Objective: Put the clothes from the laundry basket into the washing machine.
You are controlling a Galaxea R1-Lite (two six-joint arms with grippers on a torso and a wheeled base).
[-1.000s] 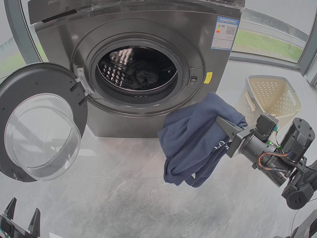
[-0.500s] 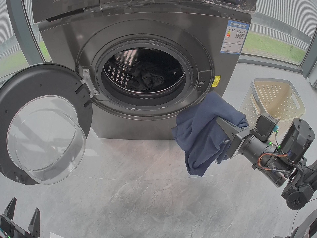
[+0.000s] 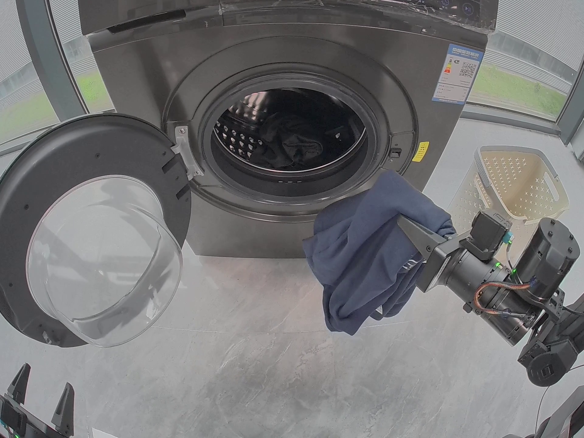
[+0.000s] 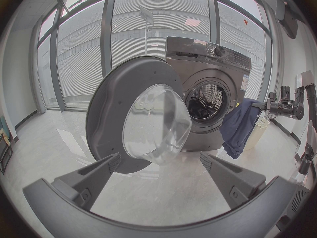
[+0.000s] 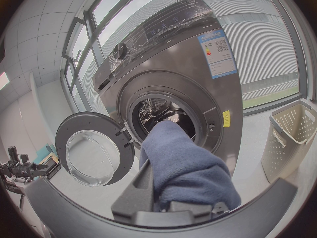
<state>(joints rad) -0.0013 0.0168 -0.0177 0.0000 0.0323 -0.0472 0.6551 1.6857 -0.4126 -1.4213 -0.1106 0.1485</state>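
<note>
right pincer (image 3: pixel 409 233) grips navy garment (image 3: pixel 359 250) — near washing machine (image 3: pixel 292 50)

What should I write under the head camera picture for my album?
The right gripper holds a navy garment in front of the open washing machine.

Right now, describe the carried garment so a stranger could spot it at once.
Find the grey washing machine with its round door open. Between its opening and the cream laundry basket, a navy garment hangs from the right claw. Unlike the dark clothes in the drum, it dangles clear of the floor.
</note>
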